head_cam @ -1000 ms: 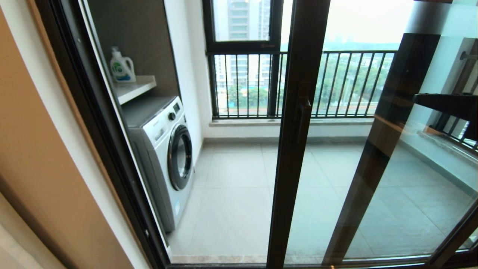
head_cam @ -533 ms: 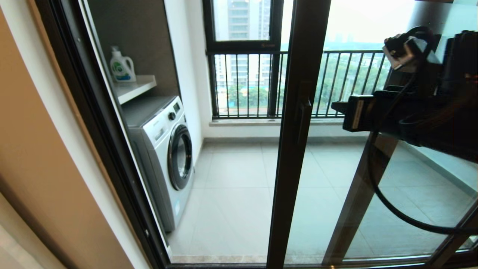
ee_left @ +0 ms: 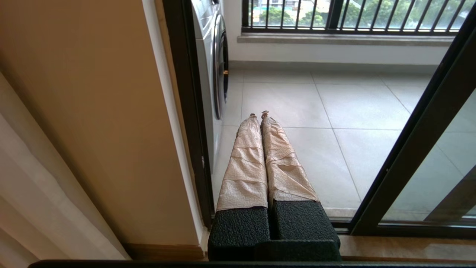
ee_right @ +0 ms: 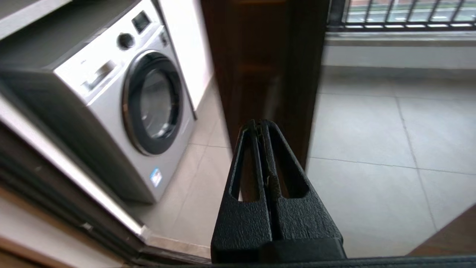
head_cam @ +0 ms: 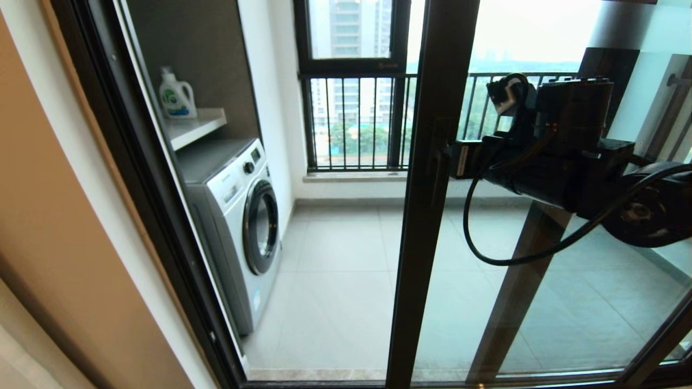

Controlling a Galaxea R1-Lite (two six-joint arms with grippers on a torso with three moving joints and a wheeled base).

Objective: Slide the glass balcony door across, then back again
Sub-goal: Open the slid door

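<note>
Right pincer: pressed together, empty, tip at door stile near bar handle | Door: mid-opening, gap on washer side | Advice: set tip flat against stile edge, push level along track | Left pincer: pressed together, idle low by wall

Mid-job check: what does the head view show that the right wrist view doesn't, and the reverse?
Only the head view shows the detergent bottle on its shelf, the balcony door's bar handle, and the right arm reaching towards that handle.

Only the right wrist view shows the right gripper with its fingers shut, close to the door's dark frame.

Both show the washing machine, the tiled balcony floor and the railing.
</note>
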